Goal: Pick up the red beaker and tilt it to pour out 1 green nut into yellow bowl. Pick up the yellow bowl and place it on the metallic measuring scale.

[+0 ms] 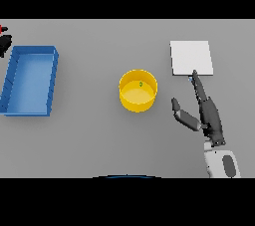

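Observation:
A yellow bowl (138, 90) stands at the table's middle with one small green nut (141, 84) inside near its far wall. The metallic scale (191, 57), a pale square plate, lies to the back right. My right hand (209, 115) rests open to the right of the bowl, fingers straight and pointing at the scale's near edge, thumb spread toward the bowl, touching neither. At the far left edge a dark shape with a bit of red (3, 29) shows; that is my left hand (4, 45) with the red beaker, mostly cut off.
A blue rectangular bin (51, 83) sits at the left side of the table, its inside bare.

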